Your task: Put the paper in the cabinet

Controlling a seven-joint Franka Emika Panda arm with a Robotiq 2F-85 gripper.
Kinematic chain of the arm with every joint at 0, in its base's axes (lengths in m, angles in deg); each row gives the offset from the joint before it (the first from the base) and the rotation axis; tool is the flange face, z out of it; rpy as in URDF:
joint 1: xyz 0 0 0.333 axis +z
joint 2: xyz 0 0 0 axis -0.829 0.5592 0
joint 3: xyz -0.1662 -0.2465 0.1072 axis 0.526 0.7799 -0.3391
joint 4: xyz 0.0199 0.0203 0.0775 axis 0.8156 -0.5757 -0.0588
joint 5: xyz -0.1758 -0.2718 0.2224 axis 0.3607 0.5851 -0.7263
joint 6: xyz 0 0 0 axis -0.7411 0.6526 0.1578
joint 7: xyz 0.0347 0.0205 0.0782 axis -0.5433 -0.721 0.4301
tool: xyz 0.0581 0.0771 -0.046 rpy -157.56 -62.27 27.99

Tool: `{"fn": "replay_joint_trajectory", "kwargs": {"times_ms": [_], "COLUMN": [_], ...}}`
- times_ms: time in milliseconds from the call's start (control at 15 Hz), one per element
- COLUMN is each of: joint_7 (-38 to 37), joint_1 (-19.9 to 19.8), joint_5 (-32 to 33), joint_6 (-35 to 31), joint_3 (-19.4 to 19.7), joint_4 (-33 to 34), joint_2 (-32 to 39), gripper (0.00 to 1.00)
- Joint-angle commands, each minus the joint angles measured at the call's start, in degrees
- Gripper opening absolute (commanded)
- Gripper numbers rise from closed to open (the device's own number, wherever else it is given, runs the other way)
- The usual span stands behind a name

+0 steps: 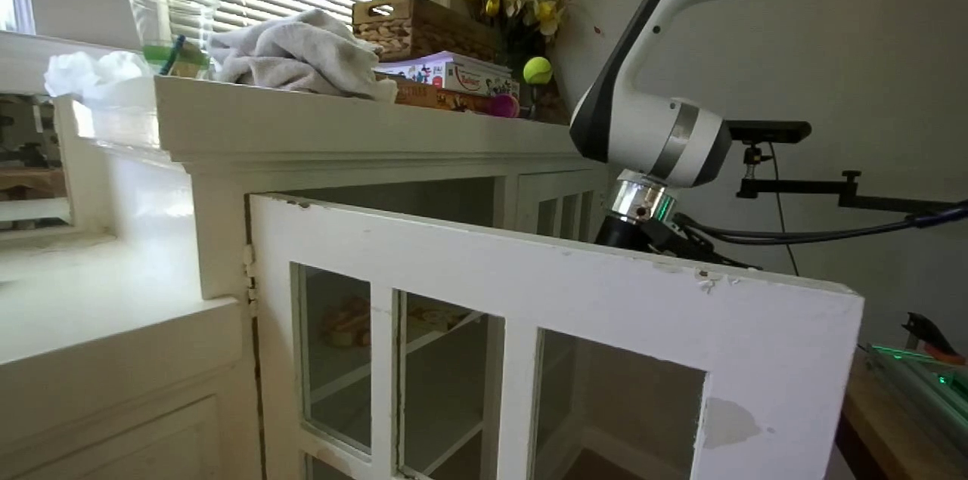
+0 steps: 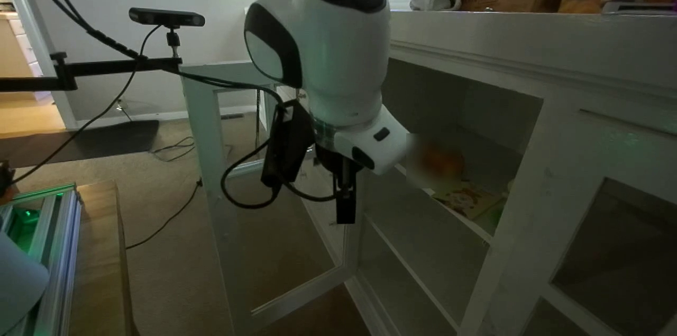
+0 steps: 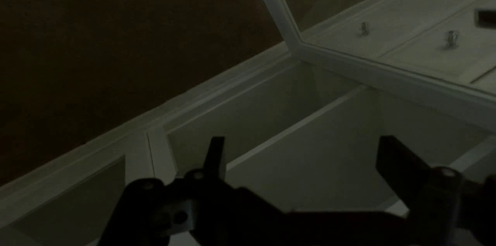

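The white cabinet [image 1: 393, 140] shows in both exterior views [image 2: 521, 209], with its glass-paned door [image 1: 620, 276] swung open. The open door also shows in an exterior view [image 2: 206, 166]. My gripper [image 2: 345, 203] points down between the open door and the shelves, in front of the cabinet opening. In the wrist view the gripper [image 3: 302, 141] is open, with nothing between its fingers and a lower shelf behind them. A colourful printed sheet or booklet [image 2: 468, 199] lies on the upper shelf; I cannot tell whether it is the paper. The door hides the fingers in an exterior view.
A blurred orange item [image 2: 439, 161] sits on the upper shelf. The cabinet top bears a grey cloth [image 1: 302, 53], boxes [image 1: 476, 75], a wicker basket [image 1: 423, 26], a tennis ball [image 1: 538, 70] and a clear cup [image 1: 170, 19]. Cables [image 2: 254, 203] hang beside the wrist.
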Motion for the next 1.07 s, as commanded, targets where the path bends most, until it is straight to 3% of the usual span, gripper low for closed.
{"fn": "replay_joint_trajectory", "kwargs": {"times_ms": [0,200,267,400,1000], "joint_7": [-7.55,-11.89,-8.07,-9.54,-9.56], "joint_1": [2.09,2.86,1.55,1.76,1.84], "joint_5": [13.08,22.15,16.63,19.50,19.84], "joint_6": [0.91,-0.37,0.05,0.05,0.05], "joint_3": [2.20,3.49,2.11,2.65,2.74], "joint_4": [-6.19,-8.09,-4.88,-5.89,-6.64], "joint_2": [-8.73,-13.23,-8.24,-10.69,-11.62], "gripper": [1.00,1.00,1.00,1.00,1.00]}}
